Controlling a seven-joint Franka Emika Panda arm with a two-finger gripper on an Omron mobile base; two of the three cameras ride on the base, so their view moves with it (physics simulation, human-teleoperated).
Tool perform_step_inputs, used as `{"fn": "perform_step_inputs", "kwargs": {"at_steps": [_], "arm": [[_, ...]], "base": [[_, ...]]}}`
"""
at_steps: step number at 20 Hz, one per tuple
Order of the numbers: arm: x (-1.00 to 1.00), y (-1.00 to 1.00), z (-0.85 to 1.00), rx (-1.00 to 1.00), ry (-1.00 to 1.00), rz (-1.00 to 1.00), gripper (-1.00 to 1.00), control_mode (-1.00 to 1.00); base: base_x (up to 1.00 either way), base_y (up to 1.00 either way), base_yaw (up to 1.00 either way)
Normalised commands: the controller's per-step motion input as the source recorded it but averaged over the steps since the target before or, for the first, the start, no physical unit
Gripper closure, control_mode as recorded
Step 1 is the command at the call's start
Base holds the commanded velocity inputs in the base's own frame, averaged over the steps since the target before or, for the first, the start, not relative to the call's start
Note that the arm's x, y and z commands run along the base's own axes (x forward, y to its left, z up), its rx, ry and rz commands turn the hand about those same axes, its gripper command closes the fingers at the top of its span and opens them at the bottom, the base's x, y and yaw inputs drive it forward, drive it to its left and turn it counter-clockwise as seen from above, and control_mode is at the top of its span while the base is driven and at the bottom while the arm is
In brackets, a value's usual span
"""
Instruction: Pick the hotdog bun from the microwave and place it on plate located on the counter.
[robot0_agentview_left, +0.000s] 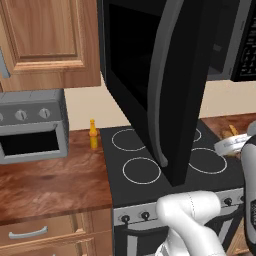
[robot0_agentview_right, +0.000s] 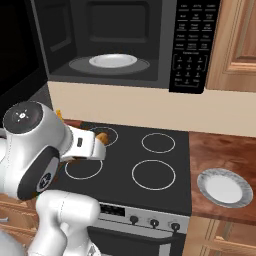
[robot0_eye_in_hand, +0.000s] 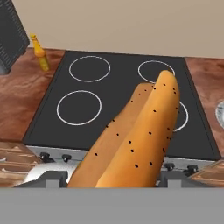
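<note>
Golden-tan, matt, dark-speckled bread hotdog bun (robot0_eye_in_hand: 140, 135); smooth black glass stovetop (robot0_eye_in_hand: 118, 96) with white rings; reddish-brown wood-grain counter (robot0_agentview_right: 222, 150); glossy pale grey-white round plate (robot0_agentview_right: 225, 188)

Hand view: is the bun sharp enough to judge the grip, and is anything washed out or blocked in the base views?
Hand view: the hotdog bun is crisp, seeds distinct, evenly lit, and both fingers show beside it. Right base view: no glare; the plate reads clearly on the counter. Left base view: the open door of the microwave blocks the middle.
</note>
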Motion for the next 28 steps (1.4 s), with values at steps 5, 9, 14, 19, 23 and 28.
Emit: {"fn": "perform_step_inputs", "kwargs": {"at_steps": [5,9,14,19,23,28], "arm": [[0.32,-0.97,-0.52,0.02,0.01,-0.01,1.00,-1.00],[0.59,-0.97,-0.44,0.03,0.03,-0.05,1.00,-1.00],[0.76,-0.91,-0.36,0.02,0.04,-0.07,1.00,-1.00],[0.81,-0.89,-0.37,0.01,0.05,-0.06,1.00,-1.00],[0.78,-0.87,-0.43,0.03,0.07,-0.07,1.00,-1.00],[0.65,-0.87,-0.51,0.04,0.05,-0.08,1.00,-1.00]], "base": [[0.00,0.00,0.00],[0.00,0.00,0.00],[0.00,0.00,0.00],[0.00,0.00,0.00],[0.00,0.00,0.00],[0.00,0.00,0.00]]}}
